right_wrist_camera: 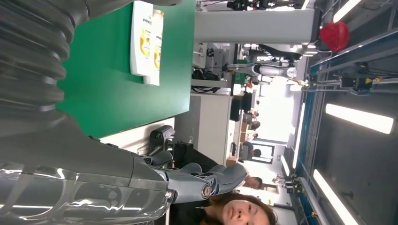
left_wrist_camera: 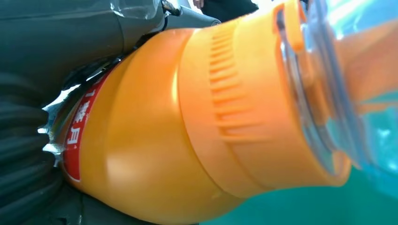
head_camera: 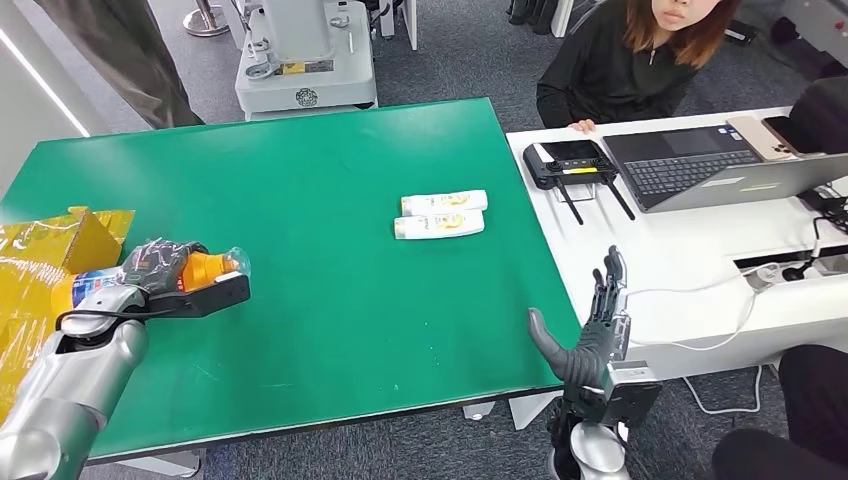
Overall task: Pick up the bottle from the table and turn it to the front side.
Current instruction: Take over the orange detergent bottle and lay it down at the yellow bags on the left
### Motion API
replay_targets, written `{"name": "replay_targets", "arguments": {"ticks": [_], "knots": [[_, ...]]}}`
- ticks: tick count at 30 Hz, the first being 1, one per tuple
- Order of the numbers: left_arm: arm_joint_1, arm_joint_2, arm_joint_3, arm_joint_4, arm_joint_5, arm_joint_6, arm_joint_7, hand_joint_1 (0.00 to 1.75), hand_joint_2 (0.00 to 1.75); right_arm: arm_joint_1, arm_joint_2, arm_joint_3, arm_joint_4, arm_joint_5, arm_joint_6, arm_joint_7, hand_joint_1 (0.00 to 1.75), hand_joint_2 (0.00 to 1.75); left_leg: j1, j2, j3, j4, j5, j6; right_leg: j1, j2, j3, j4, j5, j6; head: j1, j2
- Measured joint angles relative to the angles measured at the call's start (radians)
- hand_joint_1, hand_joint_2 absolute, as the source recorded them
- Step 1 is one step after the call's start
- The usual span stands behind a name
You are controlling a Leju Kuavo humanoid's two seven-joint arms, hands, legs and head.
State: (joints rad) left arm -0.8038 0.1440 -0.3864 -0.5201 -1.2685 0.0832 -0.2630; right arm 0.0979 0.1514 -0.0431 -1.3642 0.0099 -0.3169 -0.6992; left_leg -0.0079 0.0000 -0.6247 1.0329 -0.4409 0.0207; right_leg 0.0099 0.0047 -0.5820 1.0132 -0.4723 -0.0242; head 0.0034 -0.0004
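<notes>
My left hand [head_camera: 160, 264] grips an orange bottle [head_camera: 205, 270] lying sideways just above the green table [head_camera: 320, 180] at its left side, clear cap pointing right. Up close, the left wrist view has the bottle [left_wrist_camera: 187, 136] with its ribbed orange collar, a red label strip and the clear cap [left_wrist_camera: 338, 89]. Two white tubes [head_camera: 441, 214] lie side by side near the table's middle right, and the right wrist view has the same tubes [right_wrist_camera: 146, 42]. My right hand [head_camera: 590, 335] hovers open at the table's front right corner, fingers straight, holding nothing.
Yellow packaging [head_camera: 50, 260] lies at the table's left edge. A white desk [head_camera: 690, 260] on the right carries a laptop [head_camera: 720, 165], a black controller [head_camera: 572, 160] and cables. A person [head_camera: 640, 60] sits behind it. A white machine base [head_camera: 305, 60] stands beyond the table.
</notes>
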Motion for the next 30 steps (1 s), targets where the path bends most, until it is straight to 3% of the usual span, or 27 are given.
{"name": "replay_targets", "arguments": {"ticks": [9,22,30], "knots": [[-0.042,0.015,0.000,0.030,-0.032,-0.060,0.027,1.75,1.75,-0.004,-0.008,0.000,0.020,-0.011,-0.038,0.000,0.00,1.75,0.000,-0.001,0.000,0.000,0.000,0.000,0.000,-0.001,0.000,0.000,0.000,0.000,0.000,0.000],[-0.094,-0.020,0.000,0.081,-0.051,-0.147,0.045,1.75,1.75,0.045,-0.008,-0.015,-0.026,-0.024,-0.094,0.000,0.00,1.75,0.000,0.000,0.000,0.000,0.000,0.000,0.000,0.000,0.000,0.000,0.000,0.000,0.000,0.000],[-0.072,0.006,0.000,0.088,-0.011,-0.133,0.032,1.75,1.75,0.094,0.002,-0.062,-0.087,0.024,-0.031,0.017,0.00,1.75,0.000,0.000,0.000,0.000,0.000,0.000,0.000,0.000,0.000,0.000,0.000,0.000,0.000,0.000]]}}
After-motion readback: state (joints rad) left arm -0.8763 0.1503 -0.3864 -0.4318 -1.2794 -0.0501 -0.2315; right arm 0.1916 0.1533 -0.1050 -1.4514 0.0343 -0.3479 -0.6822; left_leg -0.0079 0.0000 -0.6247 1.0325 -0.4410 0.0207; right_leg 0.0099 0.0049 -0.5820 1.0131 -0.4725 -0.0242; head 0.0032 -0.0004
